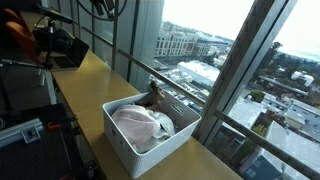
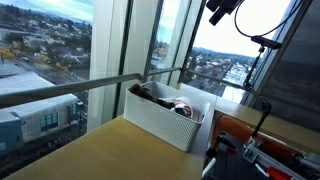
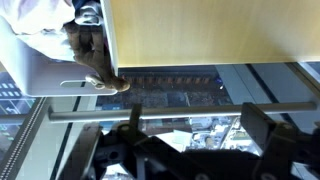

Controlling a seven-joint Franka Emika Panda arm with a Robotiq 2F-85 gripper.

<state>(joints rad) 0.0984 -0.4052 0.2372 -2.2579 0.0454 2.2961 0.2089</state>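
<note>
1 white bin (image 1: pixel 165 148) stands on the wooden bench (image 1: pixel 88 80) right at the edge next to the window, and both exterior views show it close to the metal window rail (image 2: pixel 60 88). The bin is open at the top. Inside lies a crumpled pale cloth (image 1: pixel 138 125), white with a pink tint, which fills most of the space. A brown item (image 1: pixel 153 97) sits at the window side of the bin and pokes up above the rim; it is too small to say what it is. In an exterior view the bin (image 2: pixel 160 122) shows its ribbed long wall, with the dark item and a pale lump just visible over the rim. In the wrist view the bin (image 3: pixel 40 80) is in the upper left corner, with the cloth (image 3: pixel 40 20) and the brown item (image 3: pixel 90 60) reaching to its rim. The gripper (image 3: pixel 195 140) comes in from the bottom of that view, its 2 fingers (image 3: pixel 135 125) spread wide with nothing between them. It is apart from the bin and touches nothing.
</note>
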